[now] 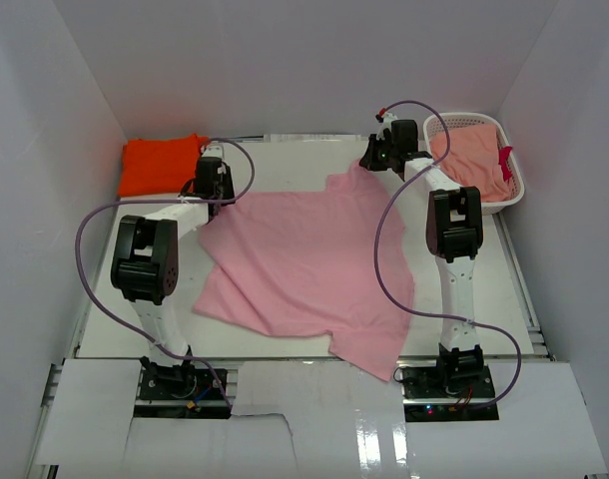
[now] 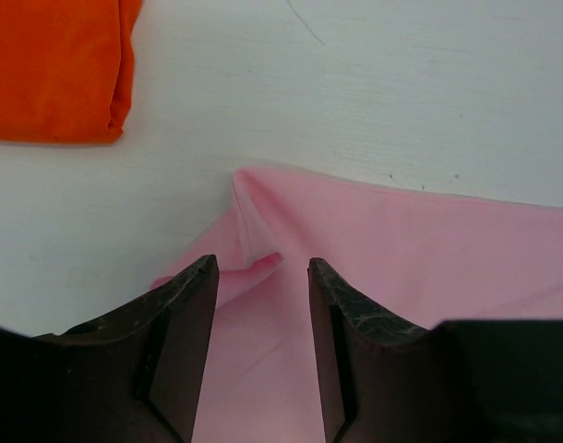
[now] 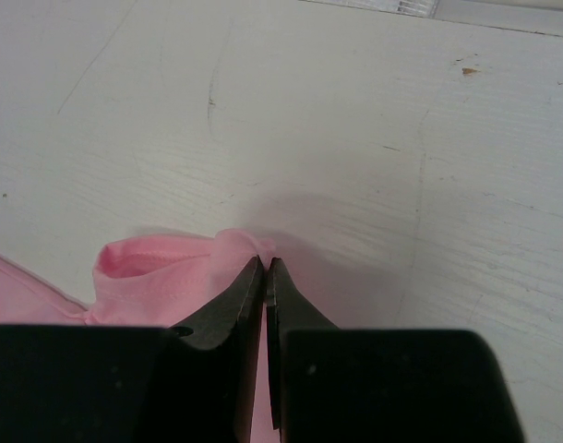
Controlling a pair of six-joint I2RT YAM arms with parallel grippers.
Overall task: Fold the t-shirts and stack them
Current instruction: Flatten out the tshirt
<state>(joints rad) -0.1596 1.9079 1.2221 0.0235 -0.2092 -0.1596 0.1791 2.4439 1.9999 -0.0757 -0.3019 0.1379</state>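
Note:
The light pink t-shirt [image 1: 304, 259] lies spread and rumpled across the middle of the table, its lower hem reaching past the front edge. My left gripper [image 1: 215, 190] hovers open over its back left corner; in the left wrist view the fingers [image 2: 185, 323] straddle a small fold of pink cloth [image 2: 401, 240] without pinching it. My right gripper [image 1: 367, 163] is shut on the shirt's back right corner, and a bunched pink hem [image 3: 161, 277] shows at its tips [image 3: 265, 263]. The bright orange t-shirt [image 1: 162, 165] sits folded at the back left, also seen as orange cloth [image 2: 51, 65].
A white lattice basket [image 1: 464, 118] stands at the back right, holding salmon-pink cloth [image 1: 474, 160] and something small and red [image 1: 505, 158]. White walls close in the table on three sides. Purple cables loop off both arms.

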